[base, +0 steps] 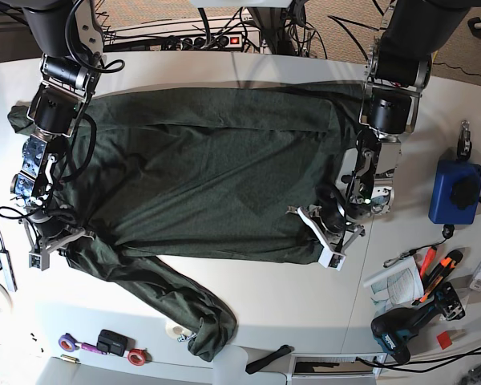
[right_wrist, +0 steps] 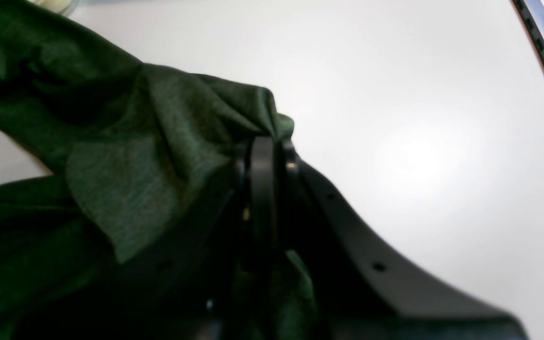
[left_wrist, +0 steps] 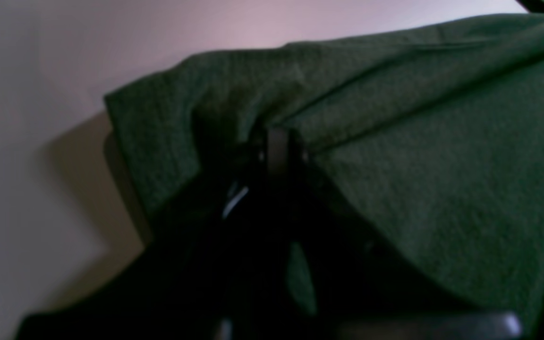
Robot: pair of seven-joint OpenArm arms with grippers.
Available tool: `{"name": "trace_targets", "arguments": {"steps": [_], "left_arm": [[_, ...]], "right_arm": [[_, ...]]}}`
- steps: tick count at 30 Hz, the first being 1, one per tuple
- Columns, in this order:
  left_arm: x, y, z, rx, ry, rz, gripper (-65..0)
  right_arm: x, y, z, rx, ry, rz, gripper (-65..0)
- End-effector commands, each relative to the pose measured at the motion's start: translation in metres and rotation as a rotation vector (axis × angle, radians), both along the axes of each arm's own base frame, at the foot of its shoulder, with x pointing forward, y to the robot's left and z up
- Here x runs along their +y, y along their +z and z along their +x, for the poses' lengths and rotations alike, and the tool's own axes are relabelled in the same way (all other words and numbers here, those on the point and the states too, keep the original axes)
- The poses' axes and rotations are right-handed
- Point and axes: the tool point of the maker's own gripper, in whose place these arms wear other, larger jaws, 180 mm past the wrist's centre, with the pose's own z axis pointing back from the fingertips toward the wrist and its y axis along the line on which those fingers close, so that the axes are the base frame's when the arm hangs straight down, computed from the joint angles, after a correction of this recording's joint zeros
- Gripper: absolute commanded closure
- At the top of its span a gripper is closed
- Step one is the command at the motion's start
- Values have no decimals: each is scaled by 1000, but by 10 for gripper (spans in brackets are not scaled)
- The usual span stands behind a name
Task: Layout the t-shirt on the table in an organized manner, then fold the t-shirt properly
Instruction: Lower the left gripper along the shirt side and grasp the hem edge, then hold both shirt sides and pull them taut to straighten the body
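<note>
While the shirt [base: 208, 176] lies spread across the middle of the table [base: 289, 305], both grippers sit at its lower edge. The left gripper [left_wrist: 276, 148] is pressed together on a bunched fold of green cloth that drapes over its fingers. The right gripper [right_wrist: 265, 146] pinches a gathered corner of the shirt between nearly closed jaws. One sleeve trails off toward the near table edge, crumpled at its end. A blue box [base: 455, 190] rests beside the left arm.
</note>
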Motion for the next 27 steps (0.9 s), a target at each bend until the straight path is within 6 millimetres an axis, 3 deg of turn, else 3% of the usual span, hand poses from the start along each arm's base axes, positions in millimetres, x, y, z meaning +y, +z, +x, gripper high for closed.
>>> {"name": "trace_targets", "arguments": {"steps": [1,3,5,11,18,27], "left_arm": [[19,-22,-12,91,2,108,0],[21,-23,-12,91,2,109,0],[24,-23,-12,92,4,115,0],[27,-23,-12,92,7,120,0],[26,-23,-12,90,8,114,0],[24,-22,-12,85,8,110,0]], "right_arm": [[-10,29,11,-74,-14,-21,-114],[-10,29,11,-74,-14,-21,-251],[-10,29,11,-76,-14,-21,-303],[-18,34,10,-89,-31,-34,-303],[-58,36,-1,-63,-192,-111,-303],[-37,4,4,-83,-118,13,-303]]}}
